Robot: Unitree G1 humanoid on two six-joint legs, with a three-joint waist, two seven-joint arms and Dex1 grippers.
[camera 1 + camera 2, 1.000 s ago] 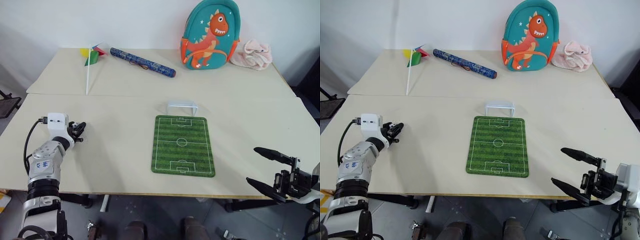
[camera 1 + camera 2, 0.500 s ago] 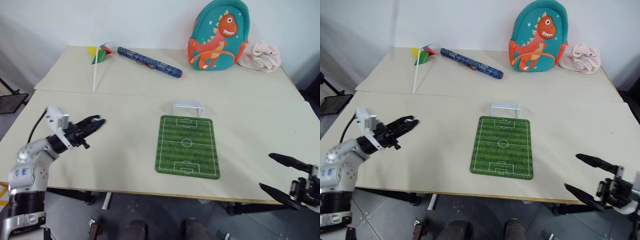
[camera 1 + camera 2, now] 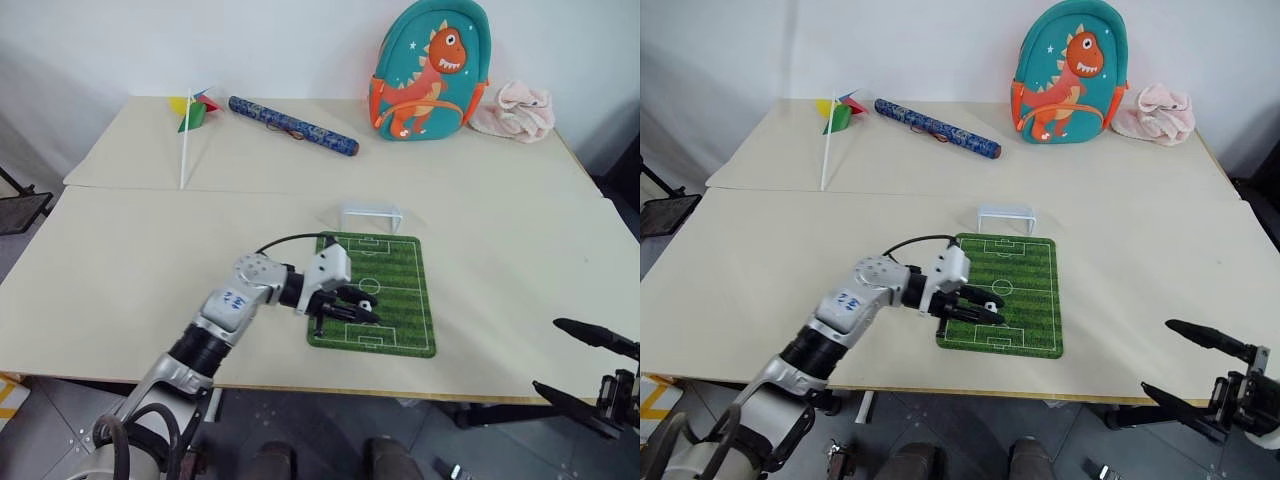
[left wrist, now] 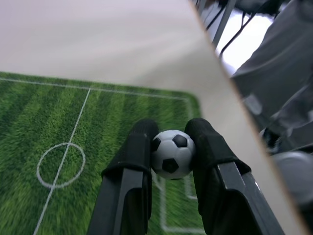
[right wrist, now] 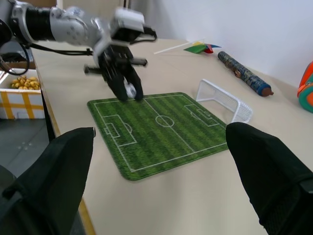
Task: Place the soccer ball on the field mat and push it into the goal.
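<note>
The left claw [image 3: 365, 308] grips the soccer ball [image 4: 171, 153] between its fingertips, held over the near half of the field mat [image 3: 400, 285], apparently to set it down facing the goal [image 3: 370, 214] at the mat's far edge. The right claw [image 3: 1200, 375] hangs spread wide off the worktop's [image 3: 150, 280] near-right corner, out of the way.

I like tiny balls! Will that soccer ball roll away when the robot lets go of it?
Probably, yes. The soccer ball is round and smooth, so a nudge should send it rolling. It is tiny between the left gripper fingers, so likely light. The mat looks grassy and may slow it.
</note>
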